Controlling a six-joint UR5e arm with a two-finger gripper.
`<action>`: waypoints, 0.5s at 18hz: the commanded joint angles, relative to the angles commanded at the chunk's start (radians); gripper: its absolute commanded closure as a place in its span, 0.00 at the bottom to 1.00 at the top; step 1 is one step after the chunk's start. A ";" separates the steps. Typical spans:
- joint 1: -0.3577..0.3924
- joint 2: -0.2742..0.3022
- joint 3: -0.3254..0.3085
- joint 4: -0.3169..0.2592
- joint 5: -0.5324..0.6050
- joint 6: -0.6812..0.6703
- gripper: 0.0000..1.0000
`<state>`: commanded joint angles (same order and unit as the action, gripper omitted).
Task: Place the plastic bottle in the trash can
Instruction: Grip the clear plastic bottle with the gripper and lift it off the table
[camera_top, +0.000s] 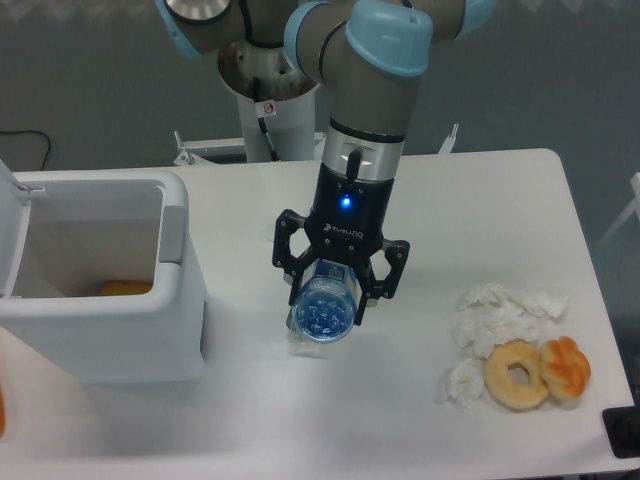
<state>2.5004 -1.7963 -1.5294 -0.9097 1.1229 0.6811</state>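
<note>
1. A white counter (420, 200) stands against a grey-blue wall, with the robot's pedestal at its far edge.
2. The claw (338, 288) points down over the middle of the counter, its black fingers clenched around the plastic bottle (324, 308). The bottle's dimpled round base faces the camera, and it hangs well above the surface.
3. To the left stands the trash can (100, 300), lid up, with something orange lying inside.
4. To the right, well apart from the claw, lie crumpled white tissues (497, 318), a doughnut (516, 375) and an orange piece (566, 368) touching it.
5. Risks, as I judge them: the smooth bottle may slip or swivel in the fingers during the carry. Travelling too low, it could strike the can's near wall or rim. Letting go too early would drop it onto the counter beside the can.
</note>
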 joint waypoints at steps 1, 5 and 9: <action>-0.003 0.000 0.000 0.000 0.002 -0.002 0.25; -0.005 0.000 0.009 0.000 0.000 -0.009 0.25; -0.005 -0.002 0.012 0.017 -0.017 -0.011 0.25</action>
<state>2.4958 -1.7978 -1.5171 -0.8929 1.1061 0.6704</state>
